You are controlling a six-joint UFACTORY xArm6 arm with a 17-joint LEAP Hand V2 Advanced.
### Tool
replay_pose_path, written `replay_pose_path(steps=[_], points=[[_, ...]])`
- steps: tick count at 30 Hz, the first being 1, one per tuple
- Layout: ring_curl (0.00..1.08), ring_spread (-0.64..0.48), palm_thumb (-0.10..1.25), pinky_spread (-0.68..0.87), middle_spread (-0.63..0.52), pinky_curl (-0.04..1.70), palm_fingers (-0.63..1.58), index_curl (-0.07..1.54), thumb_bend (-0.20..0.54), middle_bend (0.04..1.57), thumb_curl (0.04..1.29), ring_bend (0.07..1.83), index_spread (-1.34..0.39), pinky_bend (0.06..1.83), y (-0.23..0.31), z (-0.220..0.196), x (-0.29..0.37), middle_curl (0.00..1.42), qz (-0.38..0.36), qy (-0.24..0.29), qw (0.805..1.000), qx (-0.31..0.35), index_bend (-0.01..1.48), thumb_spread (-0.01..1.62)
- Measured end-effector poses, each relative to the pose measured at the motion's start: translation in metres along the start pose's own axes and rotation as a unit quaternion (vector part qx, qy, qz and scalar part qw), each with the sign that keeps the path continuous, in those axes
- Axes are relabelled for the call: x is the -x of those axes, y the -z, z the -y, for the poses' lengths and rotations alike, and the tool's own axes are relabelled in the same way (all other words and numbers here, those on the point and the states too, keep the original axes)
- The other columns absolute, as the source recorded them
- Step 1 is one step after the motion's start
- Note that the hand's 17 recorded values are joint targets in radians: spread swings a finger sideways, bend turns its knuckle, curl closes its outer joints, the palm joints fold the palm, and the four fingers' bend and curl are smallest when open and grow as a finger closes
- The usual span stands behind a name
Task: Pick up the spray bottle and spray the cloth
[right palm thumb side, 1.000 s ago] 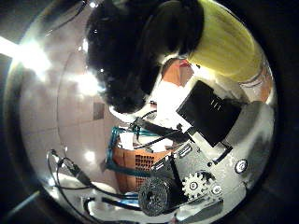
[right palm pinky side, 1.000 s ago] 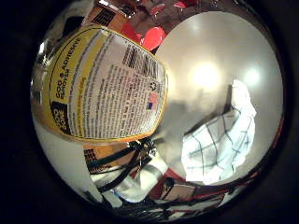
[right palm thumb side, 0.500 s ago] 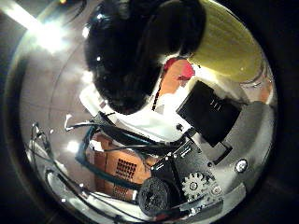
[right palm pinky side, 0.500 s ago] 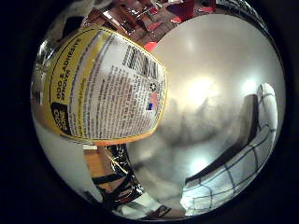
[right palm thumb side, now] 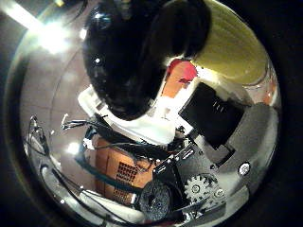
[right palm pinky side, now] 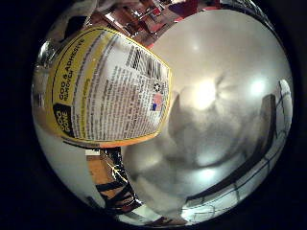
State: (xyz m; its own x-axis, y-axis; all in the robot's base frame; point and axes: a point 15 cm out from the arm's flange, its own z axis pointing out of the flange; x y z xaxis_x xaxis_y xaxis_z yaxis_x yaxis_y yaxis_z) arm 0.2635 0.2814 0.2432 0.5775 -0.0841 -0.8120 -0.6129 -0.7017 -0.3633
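The spray bottle fills much of the little finger side palm view with its yellow printed label [right palm pinky side: 101,91], close to the palm. In the thumb side palm view its black spray head [right palm thumb side: 133,52] and yellow body [right palm thumb side: 232,43] lie against my hand [right palm thumb side: 213,142], whose black and white fingers curl round the bottle. The bottle is held above a white round table [right palm pinky side: 216,86]. Only a thin strip of the white checked cloth [right palm pinky side: 285,101] shows at the table's far side.
An orange crate [right palm thumb side: 123,170] with a teal frame stands on the floor below the hand. A red thing [right palm thumb side: 185,71] shows behind the bottle. Red seats [right palm pinky side: 144,14] stand beyond the table.
The camera has moved with the hand: the checked cloth has slid from the middle of the little finger side view almost out of it. The bottle stays fixed in the hand.
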Motion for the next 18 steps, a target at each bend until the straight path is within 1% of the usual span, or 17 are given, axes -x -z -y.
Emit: replay_pose_path(steps=[10, 13, 16, 18], points=[[0.61, -0.17, 0.95, -0.27, -0.08, 1.08, 1.17, 0.79, -0.019, 1.33, 0.78, 1.36, -0.21, 1.01, -0.002, -0.004, -0.009, 0.62, 0.01, -0.021, 1.0, -0.002, 1.04, 0.86], [0.6, -0.16, 0.93, -0.28, -0.09, 1.03, 1.16, 0.8, -0.025, 1.29, 0.78, 1.35, -0.21, 1.02, -0.002, -0.006, -0.011, 0.61, 0.013, -0.026, 1.0, -0.002, 1.0, 0.84], [0.57, -0.17, 0.89, -0.31, -0.09, 0.96, 1.13, 0.79, -0.033, 1.26, 0.78, 1.28, -0.23, 1.0, -0.002, -0.006, -0.011, 0.6, 0.015, -0.028, 0.999, -0.002, 0.94, 0.79], [0.55, -0.19, 0.87, -0.35, -0.1, 0.91, 1.05, 0.78, -0.033, 1.21, 0.78, 1.25, -0.25, 0.99, -0.002, -0.006, -0.011, 0.59, 0.015, -0.028, 0.999, -0.001, 0.82, 0.73]])
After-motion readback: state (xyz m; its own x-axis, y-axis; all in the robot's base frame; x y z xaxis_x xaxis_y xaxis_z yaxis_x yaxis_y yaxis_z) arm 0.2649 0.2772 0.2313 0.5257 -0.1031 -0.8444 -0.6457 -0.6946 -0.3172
